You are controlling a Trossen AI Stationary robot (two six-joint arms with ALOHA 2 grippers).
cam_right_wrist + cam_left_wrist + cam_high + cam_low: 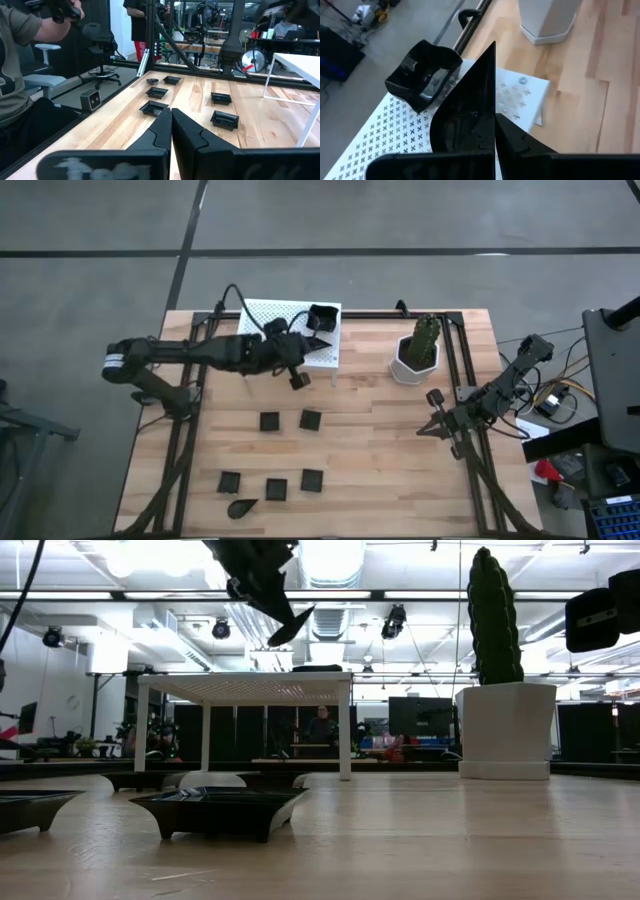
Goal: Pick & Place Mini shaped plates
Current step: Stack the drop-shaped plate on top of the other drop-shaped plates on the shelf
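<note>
Left pincer [297, 352] is closed on a black teardrop-shaped mini plate [465, 117], held above the white perforated rack [270, 315]; its fingertips are hidden behind the plate. One black raised-rim square dish [422, 75] sits on the rack. Six small black dishes [269, 421] lie on the wooden surface [380, 450]. Right pincer [436, 428] is fully closed, empty, near the surface's right edge. No legible writing.

Open board lies between the white perforated rack [285, 330] and the two rows of small black plates [290, 421], and across the table's [380, 460] right half up to the right gripper [438, 427], parked at the edge. Obstacles: the cactus pot [414, 358] beside the rack, and a raised-rim plate [322, 317] occupying the rack's far right corner.
</note>
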